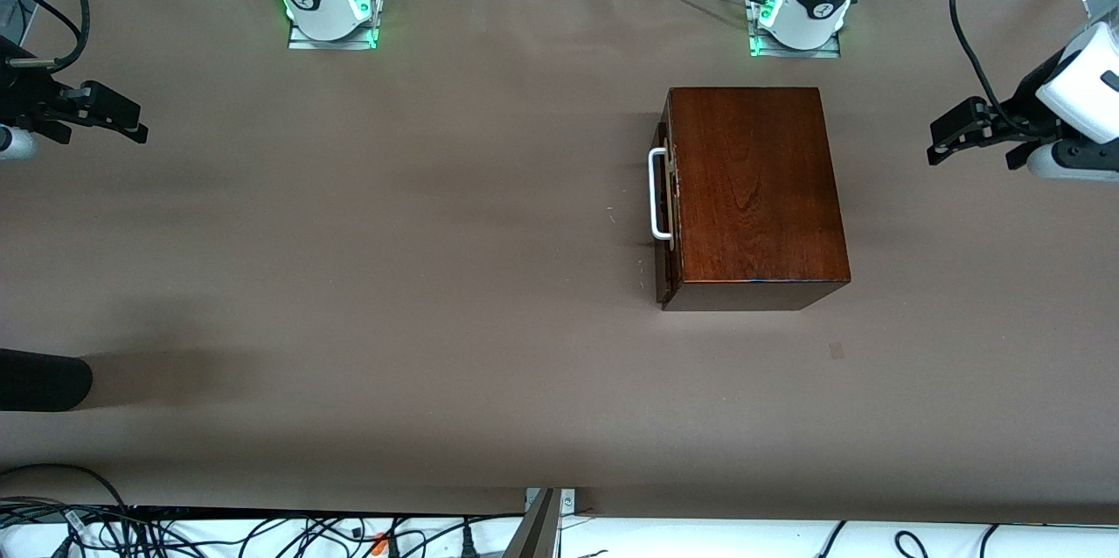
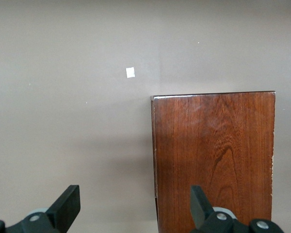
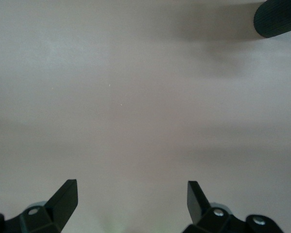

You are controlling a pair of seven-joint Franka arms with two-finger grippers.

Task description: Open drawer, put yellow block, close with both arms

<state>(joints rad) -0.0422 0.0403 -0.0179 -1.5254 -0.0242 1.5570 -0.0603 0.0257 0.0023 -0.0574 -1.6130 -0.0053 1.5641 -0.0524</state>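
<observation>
2 grippers hang over bare table, both spread and holding nothing: the left gripper (image 1: pixel 948 138) at the left arm's end, just beside the mahogany box (image 1: pixel 752 191), the right gripper (image 1: pixel 118 116) well apart at the right arm's end. The drawer (image 1: pixel 664 199) sits almost shut, its white handle (image 1: pixel 657 195) facing the right arm's end. You risk dragging the whole box if you pull that handle unbraced. The yellow block appears in 0 views. A dark rounded object (image 1: pixel 44 379) is cut off at the edge.
</observation>
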